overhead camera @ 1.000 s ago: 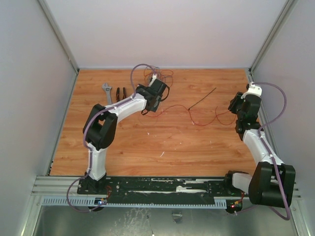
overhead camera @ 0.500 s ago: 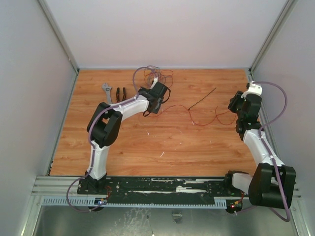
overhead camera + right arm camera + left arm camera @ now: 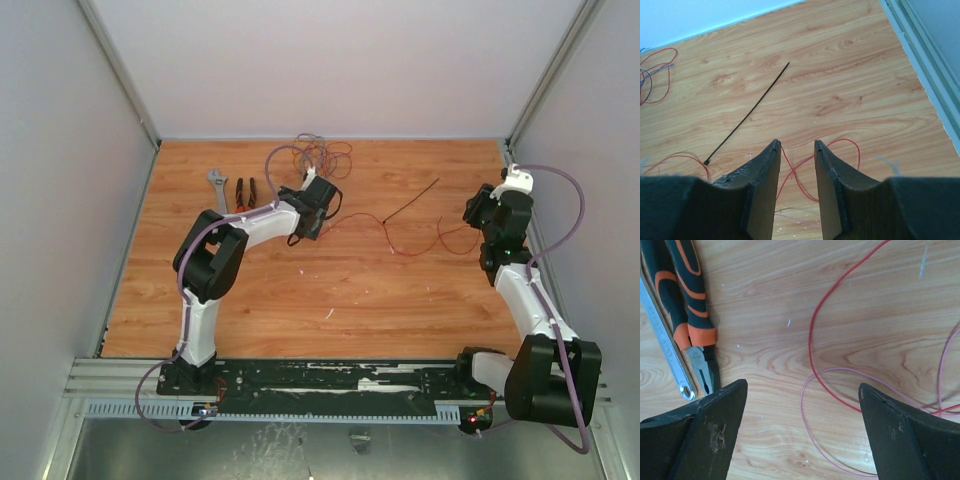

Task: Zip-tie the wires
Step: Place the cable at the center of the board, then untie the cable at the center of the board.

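Top view: the left gripper has drawn back toward 7 o'clock from the wires, which are bunched at the surface's 12 o'clock. More of the bunch now shows. One red strand trails toward 3 o'clock past the zip tie, which lies untouched right of centre. The right gripper has not moved.

Left wrist: jaws spread wide and empty over red loops, with the pliers at 10 o'clock.

Right wrist: jaws nearly together, pinching nothing, with the tie at 11 o'clock. Gathering looks not yet begun.

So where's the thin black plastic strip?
In the top view, the thin black zip tie lies on the wooden table, right of centre, beside thin red wires.
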